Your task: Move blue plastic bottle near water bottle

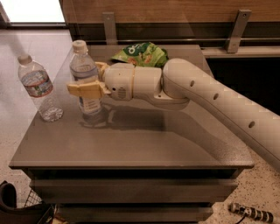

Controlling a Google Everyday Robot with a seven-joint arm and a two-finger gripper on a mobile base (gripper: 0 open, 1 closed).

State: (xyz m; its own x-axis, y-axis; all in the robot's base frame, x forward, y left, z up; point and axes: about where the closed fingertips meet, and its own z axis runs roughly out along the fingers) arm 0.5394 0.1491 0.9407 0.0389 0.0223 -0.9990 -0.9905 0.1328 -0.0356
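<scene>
blue plastic bottle (pixel 83 70) in tool (pixel 85 78), beside water bottle (pixel 39 87)

Grey tbl (pixel 131 146); wood wall (pixel 153 8); speckled flr (pixel 11 131)

Gripper (pixel 90 79), matt tan plastic, clamped round blue bottle (pixel 83 70) at left of table (pixel 144 140). Bottle: clear tinted plastic. Water bottle (pixel 40 89): clear ribbed plastic. Table: smooth matt grey. Arm (pixel 210 94): smooth cream shell. Bag (pixel 142 54): glossy.

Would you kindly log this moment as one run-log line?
gripper: over table, shut on blue plastic bottle | bottle: upright, beside water bottle, not touching
</scene>
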